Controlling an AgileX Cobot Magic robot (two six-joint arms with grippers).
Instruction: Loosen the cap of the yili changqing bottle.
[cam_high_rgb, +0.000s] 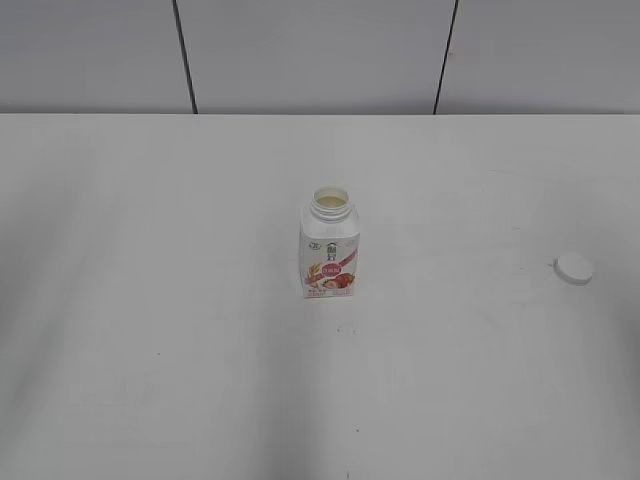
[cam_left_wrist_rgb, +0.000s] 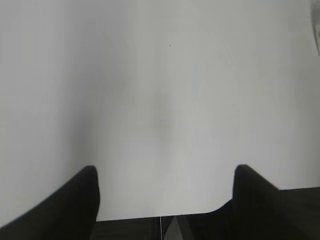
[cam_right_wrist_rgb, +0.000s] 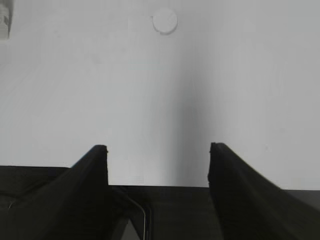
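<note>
The yili changqing bottle (cam_high_rgb: 329, 247) stands upright at the middle of the white table, its neck open with no cap on it. A sliver of it shows at the top left edge of the right wrist view (cam_right_wrist_rgb: 4, 19). The white cap (cam_high_rgb: 574, 268) lies flat on the table far to the right of the bottle; it also shows in the right wrist view (cam_right_wrist_rgb: 164, 20). My left gripper (cam_left_wrist_rgb: 165, 172) is open and empty over bare table. My right gripper (cam_right_wrist_rgb: 158, 149) is open and empty, well short of the cap. Neither arm shows in the exterior view.
The white table (cam_high_rgb: 150, 330) runs to a grey panelled wall (cam_high_rgb: 320, 50) at the back. The table's near edge (cam_left_wrist_rgb: 160, 215) shows under both grippers.
</note>
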